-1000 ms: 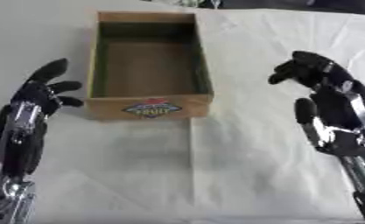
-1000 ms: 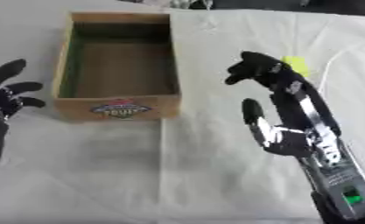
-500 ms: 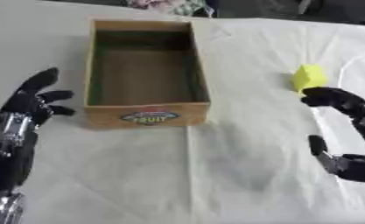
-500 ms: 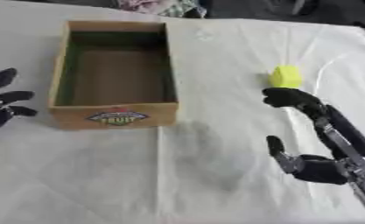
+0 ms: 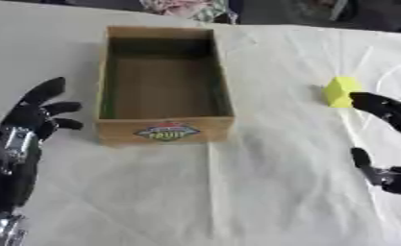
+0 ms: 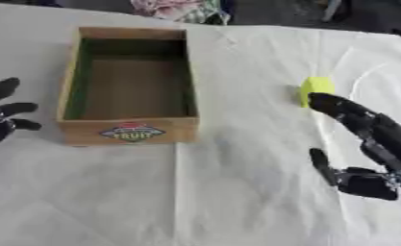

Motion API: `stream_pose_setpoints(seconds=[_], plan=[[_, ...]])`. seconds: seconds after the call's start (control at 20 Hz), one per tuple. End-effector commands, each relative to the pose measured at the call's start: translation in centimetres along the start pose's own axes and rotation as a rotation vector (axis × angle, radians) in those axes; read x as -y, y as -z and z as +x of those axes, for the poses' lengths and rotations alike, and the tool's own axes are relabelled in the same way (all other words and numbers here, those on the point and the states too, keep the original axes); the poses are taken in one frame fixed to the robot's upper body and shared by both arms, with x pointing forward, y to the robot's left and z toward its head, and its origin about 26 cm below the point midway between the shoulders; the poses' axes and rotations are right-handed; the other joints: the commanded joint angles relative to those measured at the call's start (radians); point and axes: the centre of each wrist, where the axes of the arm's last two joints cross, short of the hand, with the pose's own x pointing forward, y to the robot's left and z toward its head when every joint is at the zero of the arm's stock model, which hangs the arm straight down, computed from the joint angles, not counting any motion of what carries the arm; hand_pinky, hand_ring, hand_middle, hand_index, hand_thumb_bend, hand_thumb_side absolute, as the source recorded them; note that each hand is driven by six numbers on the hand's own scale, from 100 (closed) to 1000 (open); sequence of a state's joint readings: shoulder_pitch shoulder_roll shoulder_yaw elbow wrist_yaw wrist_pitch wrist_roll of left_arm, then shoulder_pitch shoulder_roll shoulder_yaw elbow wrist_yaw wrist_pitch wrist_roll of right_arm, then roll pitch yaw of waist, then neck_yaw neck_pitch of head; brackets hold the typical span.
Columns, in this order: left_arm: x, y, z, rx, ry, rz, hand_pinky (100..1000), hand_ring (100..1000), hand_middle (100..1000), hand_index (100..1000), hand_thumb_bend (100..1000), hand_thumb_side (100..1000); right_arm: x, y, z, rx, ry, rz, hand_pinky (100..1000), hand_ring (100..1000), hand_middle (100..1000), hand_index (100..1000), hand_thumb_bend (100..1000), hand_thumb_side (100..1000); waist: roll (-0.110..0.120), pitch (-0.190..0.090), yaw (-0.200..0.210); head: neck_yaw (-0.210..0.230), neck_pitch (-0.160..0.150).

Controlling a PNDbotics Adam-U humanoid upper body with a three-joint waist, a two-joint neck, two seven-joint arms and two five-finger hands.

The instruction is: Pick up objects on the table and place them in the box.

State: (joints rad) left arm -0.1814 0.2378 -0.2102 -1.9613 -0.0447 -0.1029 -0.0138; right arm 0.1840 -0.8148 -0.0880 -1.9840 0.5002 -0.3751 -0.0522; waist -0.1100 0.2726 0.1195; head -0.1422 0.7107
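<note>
Both eye views look obliquely from the head across the desk (image 5: 262,192), with the background beyond it in view. They share the box (image 5: 166,91); the right eye view sits shifted slightly rightward.

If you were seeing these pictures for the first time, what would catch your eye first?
First the open wooden box at centre left on the white cloth, empty, with a fruit label on its near wall. Then the small yellow block off to its right, where the right hand reaches with outstretched fingers still above and short of it. The left hand waits open beside the box.
</note>
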Motion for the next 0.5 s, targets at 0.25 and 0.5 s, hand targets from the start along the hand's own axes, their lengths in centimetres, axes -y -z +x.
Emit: stream_pose_setpoints(seconds=[0.25, 0.5], plan=[[-0.5, 0.6, 1.0, 0.042, 0.024, -0.017, 643, 763, 896, 863, 100, 946, 2.9, 1.1, -0.3, -0.063, -0.121, 0.013, 887, 971, 971, 1000, 100, 206, 0.010, 0.000, 0.012, -0.010, -0.018], [-0.5, 0.9, 1.3, 0.055, 0.025, -0.027, 643, 763, 896, 863, 100, 946, 4.3, 1.8, -1.3, -0.103, -0.146, -0.011, 887, 972, 971, 1000, 100, 205, 0.012, 0.010, 0.027, -0.038, -0.030]])
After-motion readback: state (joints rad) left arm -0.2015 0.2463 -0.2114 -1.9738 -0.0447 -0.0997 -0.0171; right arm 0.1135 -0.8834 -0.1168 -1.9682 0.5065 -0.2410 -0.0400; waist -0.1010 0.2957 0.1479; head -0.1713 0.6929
